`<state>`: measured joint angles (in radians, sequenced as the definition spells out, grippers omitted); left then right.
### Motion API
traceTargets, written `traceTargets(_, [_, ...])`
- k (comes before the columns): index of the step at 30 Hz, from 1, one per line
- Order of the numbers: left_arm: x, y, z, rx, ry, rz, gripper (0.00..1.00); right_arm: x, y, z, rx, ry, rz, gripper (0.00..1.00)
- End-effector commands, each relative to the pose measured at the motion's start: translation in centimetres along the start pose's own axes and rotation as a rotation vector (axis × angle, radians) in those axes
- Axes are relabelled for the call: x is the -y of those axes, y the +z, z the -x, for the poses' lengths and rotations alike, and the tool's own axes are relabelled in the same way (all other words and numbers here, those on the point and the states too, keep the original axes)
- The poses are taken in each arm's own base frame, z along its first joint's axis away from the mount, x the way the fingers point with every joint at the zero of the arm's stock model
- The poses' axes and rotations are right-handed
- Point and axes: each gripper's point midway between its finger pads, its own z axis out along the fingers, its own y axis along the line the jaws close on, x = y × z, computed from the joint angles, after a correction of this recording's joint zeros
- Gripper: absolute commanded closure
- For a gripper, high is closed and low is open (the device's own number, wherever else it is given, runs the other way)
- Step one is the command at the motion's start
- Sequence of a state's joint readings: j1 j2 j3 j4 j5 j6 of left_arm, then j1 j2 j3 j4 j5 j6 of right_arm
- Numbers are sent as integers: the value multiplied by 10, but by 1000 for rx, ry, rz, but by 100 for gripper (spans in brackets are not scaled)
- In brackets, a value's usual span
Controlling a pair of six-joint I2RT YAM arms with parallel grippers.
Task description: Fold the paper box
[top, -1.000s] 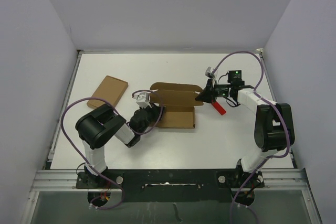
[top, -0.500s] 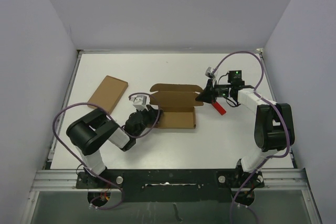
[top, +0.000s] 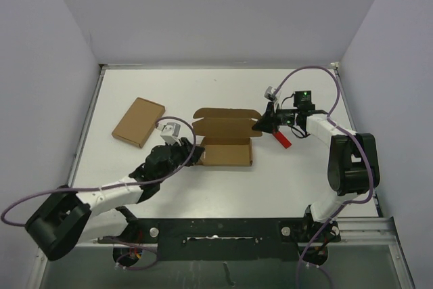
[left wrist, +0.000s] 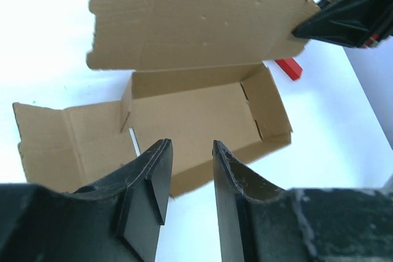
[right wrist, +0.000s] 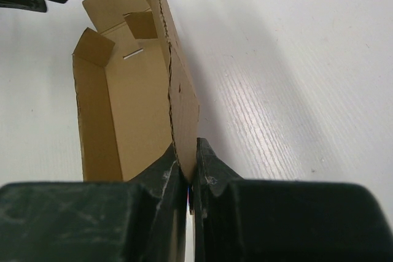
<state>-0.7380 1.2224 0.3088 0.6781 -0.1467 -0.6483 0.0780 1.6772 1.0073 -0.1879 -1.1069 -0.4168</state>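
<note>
The paper box (top: 226, 143) sits mid-table (top: 304, 181), half-formed. Its tray walls are up, the long lid flap stands at its far side, and one end flap lies flat off its left end. R gripper (top: 260, 124) is at the box's far-right corner, claw pinched together on the lid flap's edge. In the wrist view the card runs straight down btwn its fingers (right wrist: 215, 182). L gripper (top: 189, 155) hangs just off the box's near-left corner, claw apart w/ nothing in the gap. It's not touching the card, as far as I can tell.

Handling, my guess: thin corrugated card, v. light, stiff across the panels but quick to bend at the scored creases. It'd likely slide on the smooth table if pushed w/o a hold. Edges could crush or tear under a hard pinch. Best hold is a flap edge near a corner, or a push on a wall from outside, not mid-panel.

The box's tray has nothing inside, bare card only. A small red block (top: 282, 140) lies just right of the box, outside it. A flat cardboard rectangle (top: 139, 122) lies well left of it.
</note>
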Motion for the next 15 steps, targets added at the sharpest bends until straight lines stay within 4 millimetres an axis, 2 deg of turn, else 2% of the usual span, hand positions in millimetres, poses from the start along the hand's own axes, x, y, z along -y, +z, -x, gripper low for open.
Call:
traceTargets(1, [7, -32, -20, -170, 23, -30, 67, 1, -4, 14, 28, -43, -6, 100])
traceTargets(4, [17, -50, -15, -219, 16, -49, 65, 1, -5, 15, 29, -43, -9, 100])
traceTargets(9, [14, -75, -21, -360, 5, 33, 70, 1, -5, 16, 31, -44, -8, 100])
traceTargets(13, [2, -91, -36, -468, -15, 120, 84, 1, -5, 15, 31, -42, -8, 100])
traceTargets(15, [-4, -93, -42, -491, -16, 148, 89, 0, -5, 16, 32, -43, -5, 100])
